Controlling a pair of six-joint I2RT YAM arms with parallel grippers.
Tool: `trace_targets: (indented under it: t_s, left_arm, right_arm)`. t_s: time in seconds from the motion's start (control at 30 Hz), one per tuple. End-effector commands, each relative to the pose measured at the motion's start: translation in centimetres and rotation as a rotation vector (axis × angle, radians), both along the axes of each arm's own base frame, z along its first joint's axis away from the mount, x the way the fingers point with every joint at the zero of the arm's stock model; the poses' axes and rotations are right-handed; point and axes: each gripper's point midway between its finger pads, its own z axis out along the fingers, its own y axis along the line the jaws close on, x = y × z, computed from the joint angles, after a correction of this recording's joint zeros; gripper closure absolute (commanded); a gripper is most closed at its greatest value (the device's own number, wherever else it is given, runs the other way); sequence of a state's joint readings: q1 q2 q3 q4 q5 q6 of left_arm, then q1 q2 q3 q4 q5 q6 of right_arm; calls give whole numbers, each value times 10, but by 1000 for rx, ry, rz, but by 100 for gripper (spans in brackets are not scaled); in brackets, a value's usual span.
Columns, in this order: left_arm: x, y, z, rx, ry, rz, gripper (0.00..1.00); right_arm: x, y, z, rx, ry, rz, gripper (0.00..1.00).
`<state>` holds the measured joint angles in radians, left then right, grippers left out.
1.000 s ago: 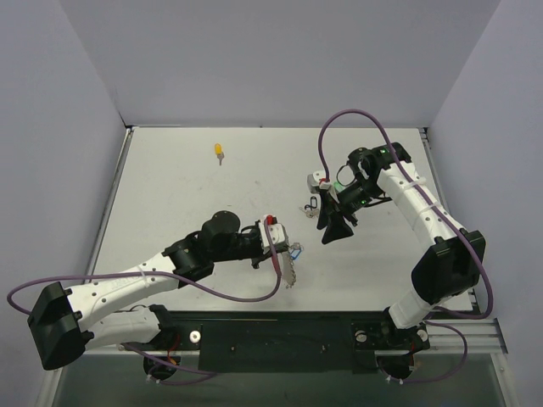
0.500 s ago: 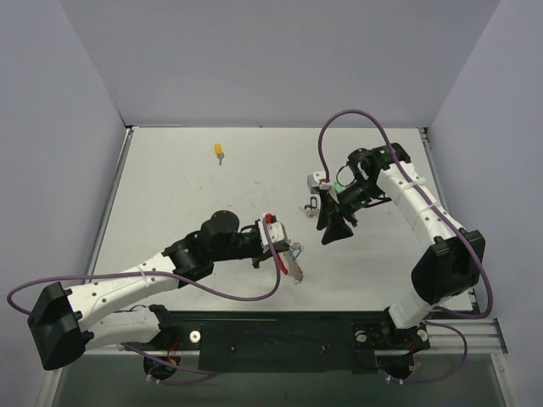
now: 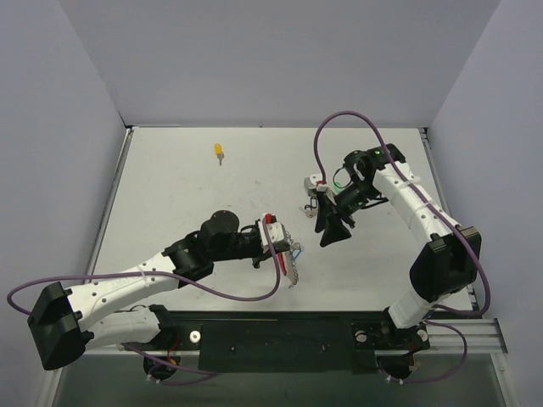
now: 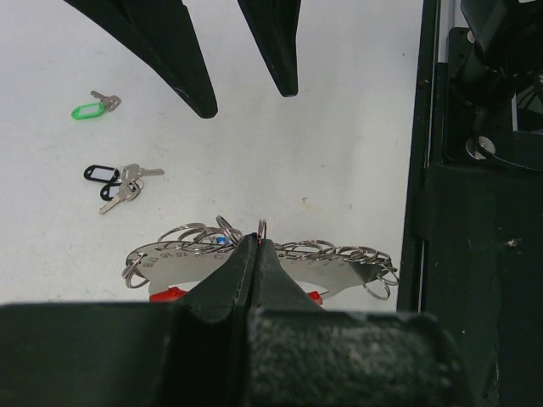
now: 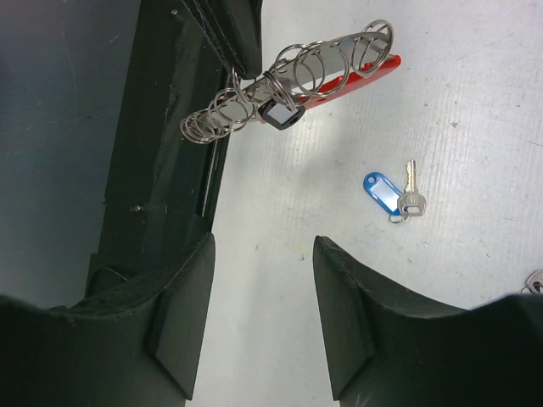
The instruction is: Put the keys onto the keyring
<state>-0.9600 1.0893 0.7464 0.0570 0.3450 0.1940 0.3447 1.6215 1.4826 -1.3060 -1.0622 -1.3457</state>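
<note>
Keyring [image 4: 259,259]: clamped at its top edge in the left hand [image 4: 257,244], whose jaws are pressed together on the metal. It appears to be held clear of the table [image 3: 170,195], its loops fanned toward the right hand [image 5: 265,246]. Judged a presenting hold for threading.

Blue-tagged key [image 5: 386,193]: flat on the table, near the keyring and apart from both hands.

Right hand: jaws apart, nothing between them, hovering. In its own view the keyring sits at 12 o'clock and the blue-tagged key at 3 o'clock.

Black-tagged keys [image 4: 114,181], green-tagged key [image 4: 89,108] and yellow-tagged key [image 3: 219,151]: loose on the table.
</note>
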Motion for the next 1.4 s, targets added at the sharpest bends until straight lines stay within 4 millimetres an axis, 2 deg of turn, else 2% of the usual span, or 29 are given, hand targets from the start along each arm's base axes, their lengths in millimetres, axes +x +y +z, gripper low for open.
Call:
trace_targets:
  t_s: [0.0,0.07,0.2,0.4,0.43,0.47,0.5,0.53,0.57,0.6,0.63,0.67,0.7,0.73,0.77,0.8,0.93,1.03,1.13,1.27,1.37]
  left_arm:
    - [4,-4,19,-68,-34,1,100]
    - [10,-2,15,-64,-8,35,100]
    - [40,13,-1,-67,92,185,100]
    - [115,60,-15,-176,254,503,100]
    - [125,64,-23,-171,281,542,100]
    - [139,72,-20,-203,300,591,100]
    - [146,72,-30,-191,328,604,100]
    - [160,77,-26,-217,334,637,100]
    - [168,78,-36,-206,355,654,100]
    - [180,79,-31,-230,360,668,100]
    - [187,78,-43,-214,387,682,100]
    - [198,79,-35,-236,381,692,100]
    - [205,77,-48,-217,408,703,100]
    - [214,75,-40,-233,404,707,100]
    - [219,74,-53,-211,435,719,100]
    - [226,72,-49,-221,434,718,100]
    - [239,66,-51,-241,459,720,100]
    - [248,70,-42,-279,445,745,100]
    - [254,76,-43,-297,462,761,100]
    - [257,92,-72,-295,556,822,100]
    - [244,109,-100,-291,635,885,100]
  right_arm:
    - [-50,-12,16,-49,247,18,55]
    - [-49,-12,15,-53,249,17,55]
    - [-48,-13,14,-58,247,16,55]
    - [-45,-15,12,-60,254,4,55]
    - [-45,-15,13,-59,250,5,55]
    - [-45,-15,13,-59,252,3,55]
    - [-45,-15,13,-58,249,3,55]
    - [-45,-16,13,-58,249,3,55]
    - [-45,-16,13,-57,248,1,55]
    - [-45,-16,13,-57,249,0,55]
    - [-44,-16,13,-57,248,-2,55]
    - [-44,-17,14,-54,247,-5,55]
    - [-44,-17,14,-54,247,-5,55]
    - [-44,-17,14,-55,248,-8,55]
    - [-44,-17,14,-53,245,-10,55]
    - [-44,-18,15,-53,244,-11,55]
    - [-43,-19,16,-48,238,-16,55]
    - [-43,-20,16,-48,240,-18,55]
    - [-43,-20,15,-49,240,-19,55]
    - [-43,-20,15,-46,237,-22,55]
    - [-43,-21,16,-43,234,-27,55]
